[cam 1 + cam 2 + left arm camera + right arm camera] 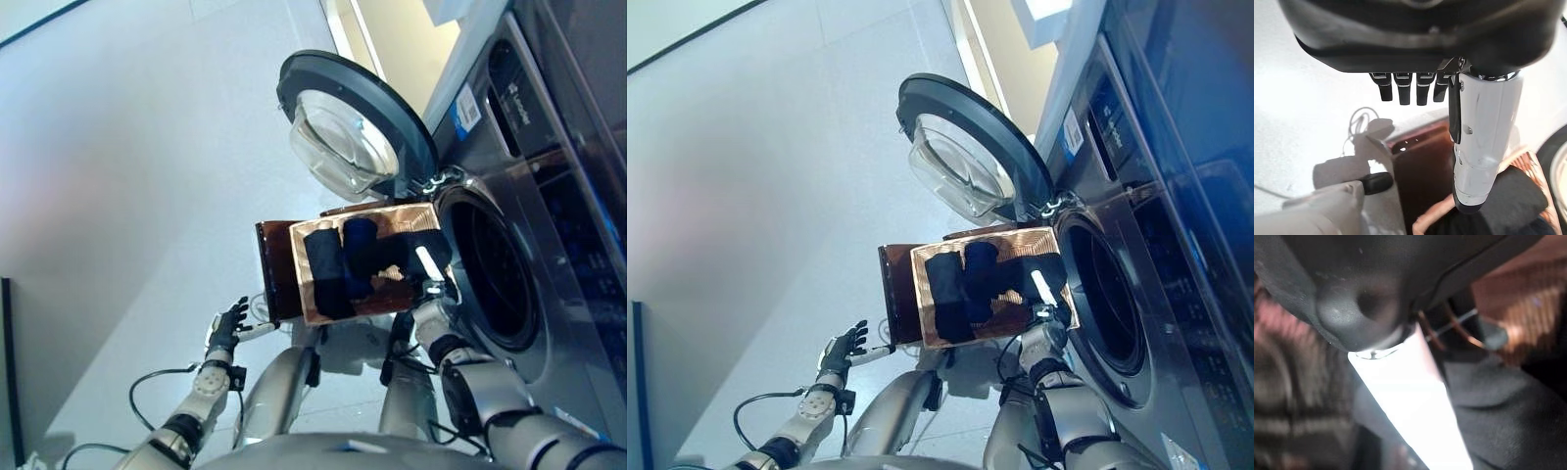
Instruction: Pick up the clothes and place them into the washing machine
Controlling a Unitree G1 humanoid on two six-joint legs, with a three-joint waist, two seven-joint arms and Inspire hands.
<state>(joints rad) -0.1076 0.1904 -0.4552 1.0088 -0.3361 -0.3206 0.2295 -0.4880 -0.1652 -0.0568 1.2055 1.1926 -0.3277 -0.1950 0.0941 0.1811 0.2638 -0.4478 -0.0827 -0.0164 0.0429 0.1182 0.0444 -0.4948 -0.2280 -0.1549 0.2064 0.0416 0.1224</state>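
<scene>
Dark clothes [338, 264] lie in the shallow wicker basket [407, 217], which rests on the dark brown box [277, 269] beside the washing machine [549, 196]. The machine's round door [348, 127] stands open and the drum opening [495, 274] is dark. My right hand [428, 264] is in the basket at the end nearest the machine. Its white-covered thumb [1410, 401] lies on dark cloth [1508, 416]. My left hand [227, 328] hangs over the floor on the box's far side from the machine. Its fingers [1400, 88] are straight and it holds nothing.
The pale floor [118, 196] stretches away from the box and the door. The open door hangs over the floor just beyond the basket. A dark strip [8, 362] runs along the floor's edge. The box also shows in the left wrist view [1425, 166].
</scene>
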